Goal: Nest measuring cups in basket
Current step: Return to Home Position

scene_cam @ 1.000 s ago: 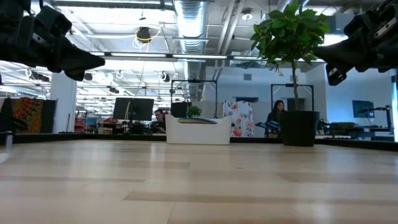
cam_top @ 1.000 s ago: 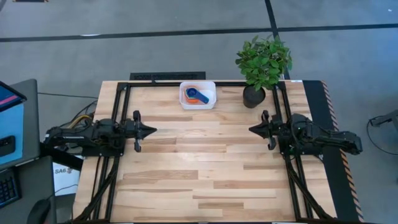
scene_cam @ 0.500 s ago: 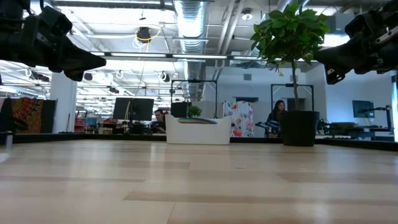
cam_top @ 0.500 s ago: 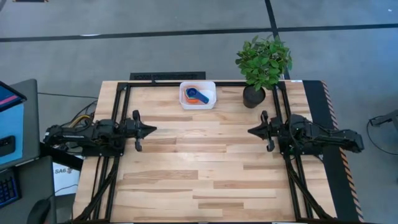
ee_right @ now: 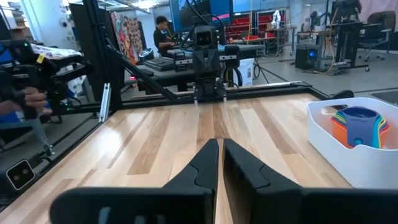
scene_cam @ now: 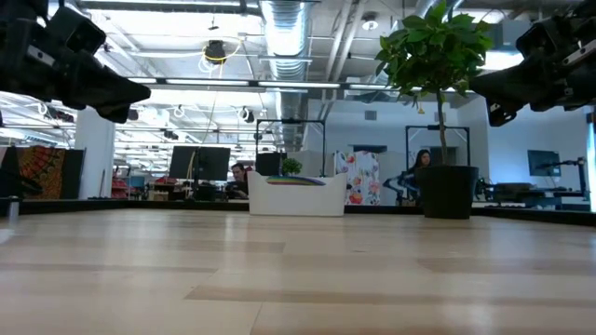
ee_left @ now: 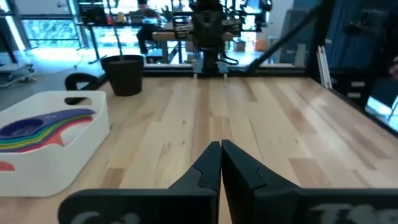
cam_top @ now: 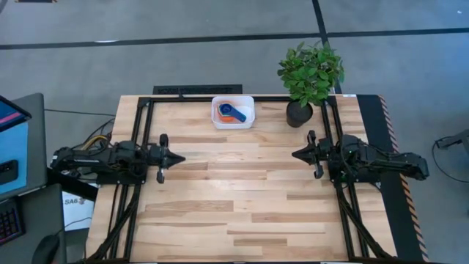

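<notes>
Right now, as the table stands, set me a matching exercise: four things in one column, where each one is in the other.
Things:
1. measuring cups
2. black plant pot
3. left gripper
4. right gripper

Places:
A. shut, raised over the table's left side
B. stacked inside the white basket
C. shut, raised over the table's right side
D. standing at the far edge, to the right of the basket

Pairs: 1-B, 2-D, 3-A, 4-C.
</notes>
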You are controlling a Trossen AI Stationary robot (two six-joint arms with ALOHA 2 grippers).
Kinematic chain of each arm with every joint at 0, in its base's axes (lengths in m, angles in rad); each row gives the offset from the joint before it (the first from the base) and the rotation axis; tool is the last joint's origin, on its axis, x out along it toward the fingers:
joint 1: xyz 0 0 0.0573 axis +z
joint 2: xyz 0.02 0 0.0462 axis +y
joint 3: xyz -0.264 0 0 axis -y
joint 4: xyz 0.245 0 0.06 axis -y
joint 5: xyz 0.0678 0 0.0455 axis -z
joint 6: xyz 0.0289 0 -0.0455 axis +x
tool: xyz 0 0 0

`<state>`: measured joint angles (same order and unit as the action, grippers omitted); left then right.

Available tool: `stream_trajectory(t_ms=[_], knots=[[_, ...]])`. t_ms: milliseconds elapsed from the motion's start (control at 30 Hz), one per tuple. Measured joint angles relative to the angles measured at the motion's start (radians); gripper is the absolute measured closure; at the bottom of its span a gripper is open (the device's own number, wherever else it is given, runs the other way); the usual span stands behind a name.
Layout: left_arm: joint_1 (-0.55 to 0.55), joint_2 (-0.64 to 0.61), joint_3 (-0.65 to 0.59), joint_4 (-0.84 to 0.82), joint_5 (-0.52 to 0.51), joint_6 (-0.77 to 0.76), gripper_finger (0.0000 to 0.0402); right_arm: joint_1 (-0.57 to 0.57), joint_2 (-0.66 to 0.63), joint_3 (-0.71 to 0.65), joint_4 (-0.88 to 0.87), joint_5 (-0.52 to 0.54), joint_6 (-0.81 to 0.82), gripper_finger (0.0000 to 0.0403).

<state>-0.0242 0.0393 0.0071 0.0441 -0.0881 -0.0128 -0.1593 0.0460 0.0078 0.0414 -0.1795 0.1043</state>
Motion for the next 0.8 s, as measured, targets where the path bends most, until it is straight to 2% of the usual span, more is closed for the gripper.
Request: stream_trajectory(t_ms=[300, 800], knots=[[0.000, 0.035, 0.000, -0.003, 0.005, 0.059, 0.0402, 0.000, 0.000, 0.000, 0.001, 0.000, 0.085, 0.0354], [0.000, 0.035, 0.000, -0.001, 0.003, 0.053, 0.0402, 0.000, 0.000, 0.000, 0.002, 0.000, 0.089, 0.0353]])
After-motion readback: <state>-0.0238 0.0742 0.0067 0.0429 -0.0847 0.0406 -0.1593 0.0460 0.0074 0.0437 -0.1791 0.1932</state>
